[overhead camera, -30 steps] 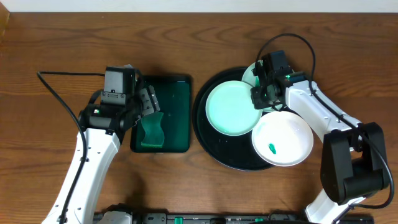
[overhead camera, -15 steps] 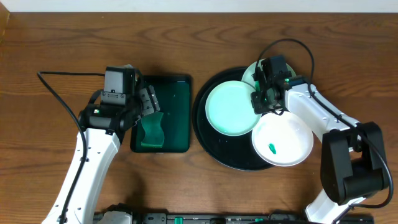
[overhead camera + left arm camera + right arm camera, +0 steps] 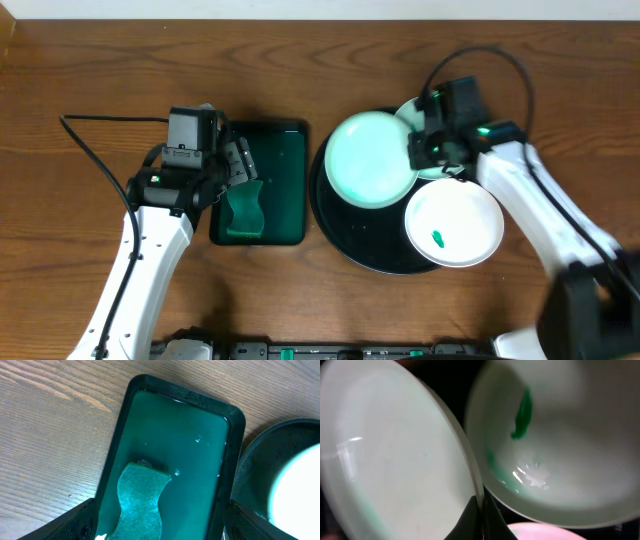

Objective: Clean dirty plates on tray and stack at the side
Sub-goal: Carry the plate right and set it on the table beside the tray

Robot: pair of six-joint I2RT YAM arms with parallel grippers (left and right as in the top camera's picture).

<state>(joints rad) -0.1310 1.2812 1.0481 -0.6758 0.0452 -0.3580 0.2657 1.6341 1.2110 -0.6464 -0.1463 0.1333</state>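
While the right hand [image 3: 425, 150] is pinched shut on the right rim of one of the plates [image 3: 370, 160], much of the grip is hard to read from overhead, where the hand's dark body covers the contact. The right wrist view shows it better: the thin rim [image 3: 470, 467] runs down into the closed fingertips [image 3: 474, 512], though the picture is close and soft. That held plate sits over the far left part of the black tray [image 3: 345, 245], its edge close to the tray's far rim. A second plate [image 3: 408, 112] at the far right of the tray is mostly covered by the hand and the held plate, with only a crescent showing. The third plate [image 3: 453, 223] lies in full view at the near right of the tray, carrying a small green smear [image 3: 437, 238]. A green streak [image 3: 522, 407] also shows on a plate beside the held one in the wrist view, but which plate that is cannot be told. The right arm's lower part is blurred and cut off at the frame corner. Compared with a second ago, the held plate has shifted toward the tray's far rim and the right hand has closed and moved with it. The left hand [image 3: 243, 180] hangs wide open to the left of the tray, unchanged, above a sponge [image 3: 140, 502] lying in a dark green rectangular tray [image 3: 180, 425] on the wooden surface [image 3: 100, 60].
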